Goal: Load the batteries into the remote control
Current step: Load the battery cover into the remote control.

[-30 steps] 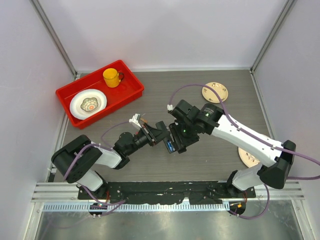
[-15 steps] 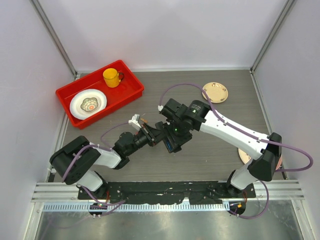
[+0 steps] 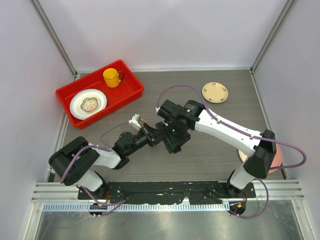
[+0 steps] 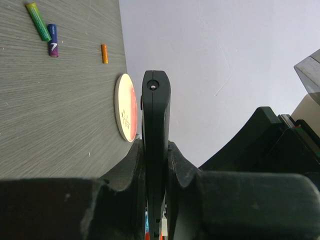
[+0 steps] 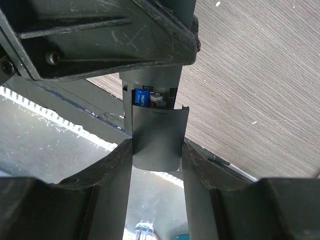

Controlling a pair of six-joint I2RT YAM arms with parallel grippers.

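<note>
The left gripper (image 4: 156, 150) is clamped narrow on the remote control (image 4: 156, 110), which stands edge-on between its fingers. The right gripper (image 5: 156, 155) is closed on the remote's battery cover, with a finger against each side. Just past them the open compartment shows a blue-labelled battery (image 5: 141, 97) seated inside.

Well away from both grippers, near the table's (image 3: 205, 162) wall-side edge, lie a green battery (image 4: 38, 15), a purple-blue battery (image 4: 52, 41) just beside it, and an orange battery (image 4: 104, 53) close to the edge. A pink-rimmed plate (image 4: 127, 107) lies between them and the remote.

A red tray (image 3: 125, 89) occupies the far-left corner and a cream plate (image 3: 215, 92) sits at the far right.
</note>
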